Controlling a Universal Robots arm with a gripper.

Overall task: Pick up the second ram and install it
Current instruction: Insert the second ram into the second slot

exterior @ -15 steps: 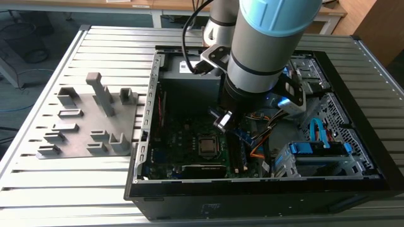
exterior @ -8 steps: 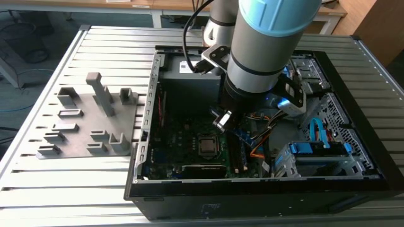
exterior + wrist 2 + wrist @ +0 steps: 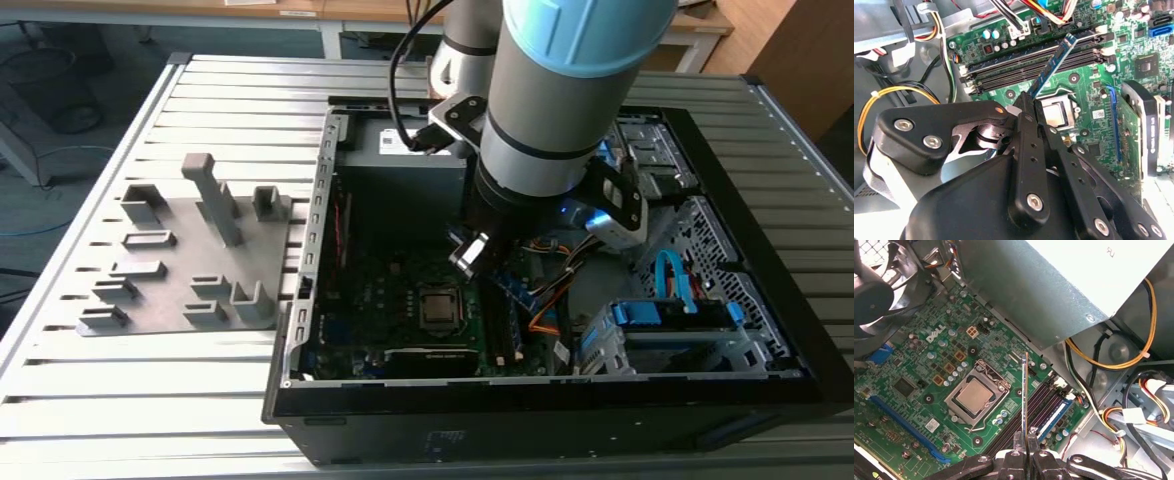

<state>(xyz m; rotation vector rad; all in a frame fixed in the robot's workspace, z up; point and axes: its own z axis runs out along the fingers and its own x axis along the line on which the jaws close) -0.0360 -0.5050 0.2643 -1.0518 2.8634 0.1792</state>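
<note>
My gripper [image 3: 1030, 97] is shut on one end of the second ram [image 3: 1054, 62], a narrow dark blue stick. The stick hangs tilted above the row of long black memory slots [image 3: 1024, 70] on the green motherboard [image 3: 1089, 85] and touches none of them. In the first wrist view the second ram [image 3: 1025, 390] is edge-on, a thin line rising from my gripper [image 3: 1025, 436] over the slots [image 3: 1046, 407]. In the exterior view my gripper [image 3: 470, 252] is low inside the open computer case [image 3: 310, 300], above the board.
The processor socket [image 3: 976, 395] lies beside the slots. A grey power supply [image 3: 1054, 285] and bundled cables [image 3: 1114, 360] crowd one side, and a black fan [image 3: 874, 295] stands at another. A grey fixture with upright posts [image 3: 187, 260] sits on the slatted table at the exterior view's left.
</note>
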